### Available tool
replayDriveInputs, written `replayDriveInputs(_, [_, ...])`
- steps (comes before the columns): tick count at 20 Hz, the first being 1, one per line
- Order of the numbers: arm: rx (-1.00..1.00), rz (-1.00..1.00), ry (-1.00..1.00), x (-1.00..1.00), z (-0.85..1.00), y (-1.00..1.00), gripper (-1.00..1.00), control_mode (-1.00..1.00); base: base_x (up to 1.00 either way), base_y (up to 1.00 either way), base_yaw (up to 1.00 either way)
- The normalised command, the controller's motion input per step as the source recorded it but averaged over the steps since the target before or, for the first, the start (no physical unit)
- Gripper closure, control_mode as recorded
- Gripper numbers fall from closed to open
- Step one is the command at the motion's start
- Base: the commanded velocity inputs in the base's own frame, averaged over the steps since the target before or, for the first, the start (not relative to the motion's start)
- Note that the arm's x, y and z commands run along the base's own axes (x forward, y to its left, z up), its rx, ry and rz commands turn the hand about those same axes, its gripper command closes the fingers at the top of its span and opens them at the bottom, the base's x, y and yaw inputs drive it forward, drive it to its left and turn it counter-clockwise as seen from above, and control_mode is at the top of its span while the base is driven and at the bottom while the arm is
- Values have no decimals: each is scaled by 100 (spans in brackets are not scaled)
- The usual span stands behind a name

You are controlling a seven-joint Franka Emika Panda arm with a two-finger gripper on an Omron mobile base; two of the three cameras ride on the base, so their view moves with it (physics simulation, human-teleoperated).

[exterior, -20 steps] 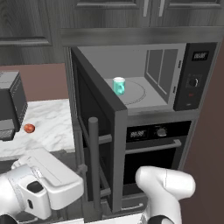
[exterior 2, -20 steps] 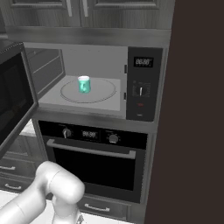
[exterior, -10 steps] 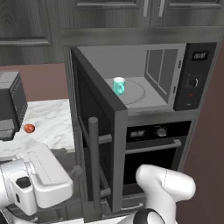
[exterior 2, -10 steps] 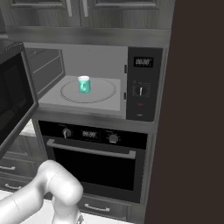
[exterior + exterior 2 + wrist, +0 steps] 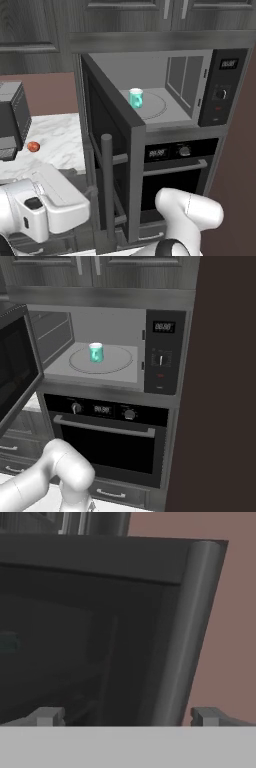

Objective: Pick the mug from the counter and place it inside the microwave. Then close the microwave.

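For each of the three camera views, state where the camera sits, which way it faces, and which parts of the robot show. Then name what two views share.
Left base view: behind the arm's left, facing forward and down at the open microwave door and counter; white arm links below.
Right base view: behind the arm's right, facing into the microwave; white elbow lower left.
Hand view: on the hand, facing the door's bar handle; claw tips, spread, at bottom.
Shared: both base views show the mug on the turntable.

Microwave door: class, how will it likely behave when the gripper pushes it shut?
The microwave door is a wide, rigid panel, so it should swing stiffly on its hinge, not flex. Pushed near its vertical bar handle, it probably turns easily. The mug stands well inside on the turntable, so contact seems unlikely.
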Motion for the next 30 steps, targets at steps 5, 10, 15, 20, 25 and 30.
replayDriveInputs(5, [0,10,4,0,0,-17,-100,-100,0,0,0])
replayDriveInputs(10, [0,5,0,-6,0,-27,-100,-100,0,0,0])
replayDriveInputs(15, [0,1,0,-7,0,-38,-100,-100,0,0,0])
replayDriveInputs(20, [0,0,0,-2,0,-35,-100,-100,0,0,0])
replayDriveInputs(25, [0,0,2,0,0,-33,-100,-100,0,0,0])
replayDriveInputs(30, [0,0,4,0,2,-39,-100,-100,0,0,0])
